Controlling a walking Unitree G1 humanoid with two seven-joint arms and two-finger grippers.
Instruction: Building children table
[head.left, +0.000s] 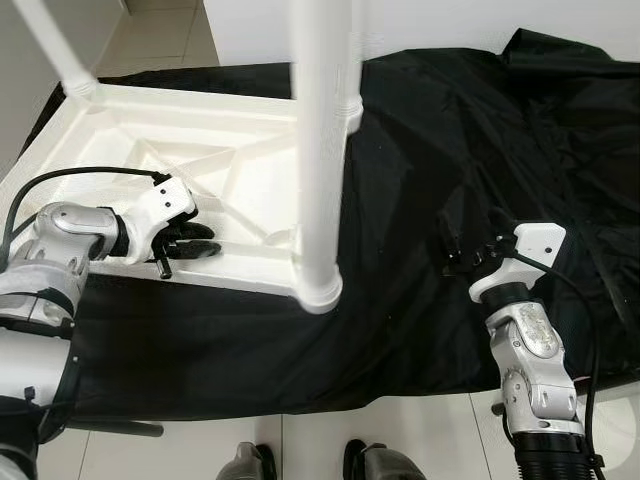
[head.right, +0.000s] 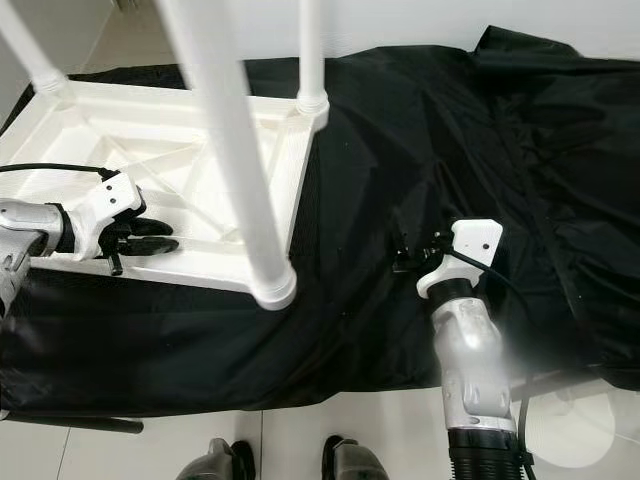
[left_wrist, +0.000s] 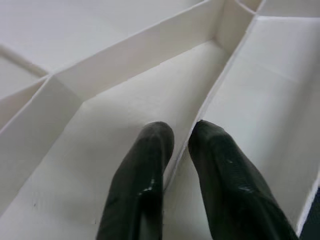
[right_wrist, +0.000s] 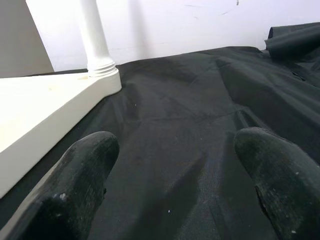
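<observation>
Standing inverted, tabletop (head.left: 110, 110) carries 3 legs (head.left: 322, 150); left gripper (left_wrist: 172, 165) pinches a rib (left_wrist: 212, 95), right gripper (right_wrist: 170, 190) spread.

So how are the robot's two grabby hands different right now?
The left gripper has its fingers nearly shut, pinching a thin white rib on the underside of the upside-down table; the right gripper is wide open, holding nothing. The left one is over white plastic, the right one over the black cloth. Both have two black fingers.
</observation>
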